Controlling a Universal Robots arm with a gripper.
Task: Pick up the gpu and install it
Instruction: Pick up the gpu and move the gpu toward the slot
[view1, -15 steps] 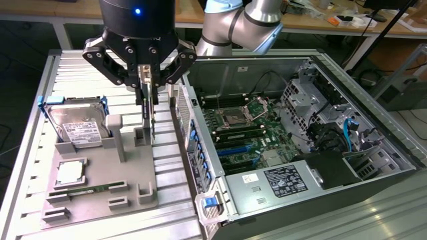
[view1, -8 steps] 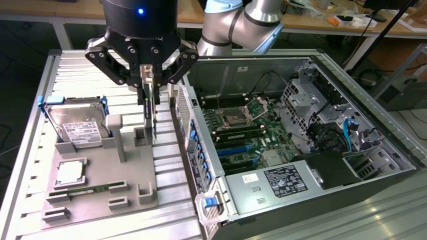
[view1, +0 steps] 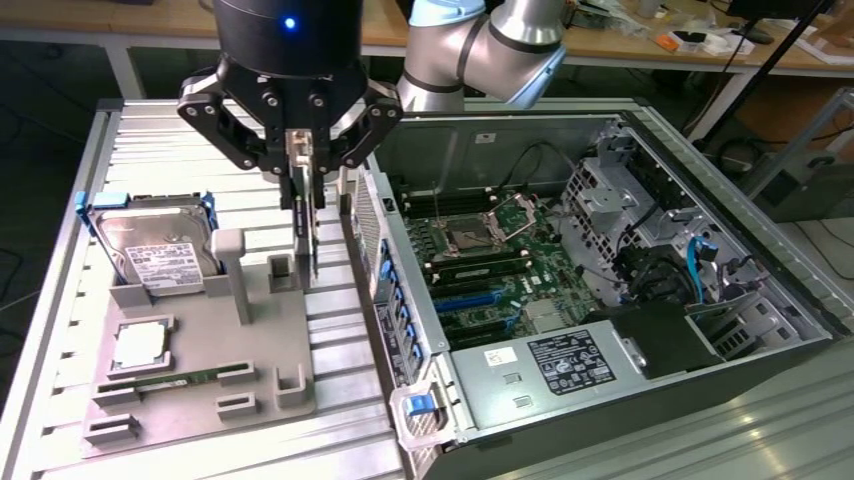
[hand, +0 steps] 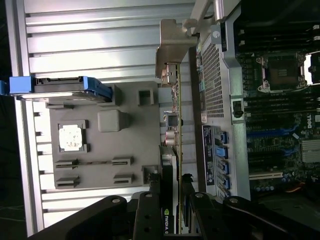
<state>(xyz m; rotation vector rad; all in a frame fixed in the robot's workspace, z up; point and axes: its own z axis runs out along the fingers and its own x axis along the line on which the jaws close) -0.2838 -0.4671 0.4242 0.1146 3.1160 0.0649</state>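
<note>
The gpu (view1: 310, 235) is a thin dark card seen edge-on, hanging upright with its long side level. My gripper (view1: 307, 175) is shut on its upper edge, one finger on each face. The card sits over the right edge of the grey parts fixture (view1: 267, 350), close beside the open computer case's (view1: 601, 300) outer wall. In the wrist view the gpu (hand: 176, 125) runs as a narrow strip away from my gripper (hand: 176, 187), ending in its silver bracket (hand: 172, 47). Inside the case, the motherboard (view1: 487, 250) lies exposed with blue expansion slots (view1: 467, 300).
On the fixture rest a hard drive (view1: 158, 255) in a blue carrier, a CPU (view1: 140, 345) and a green RAM stick (view1: 174, 380). A power supply (view1: 567, 365) fills the case's near corner. Cables and drive cages (view1: 641, 230) crowd the case on the exterior view's right.
</note>
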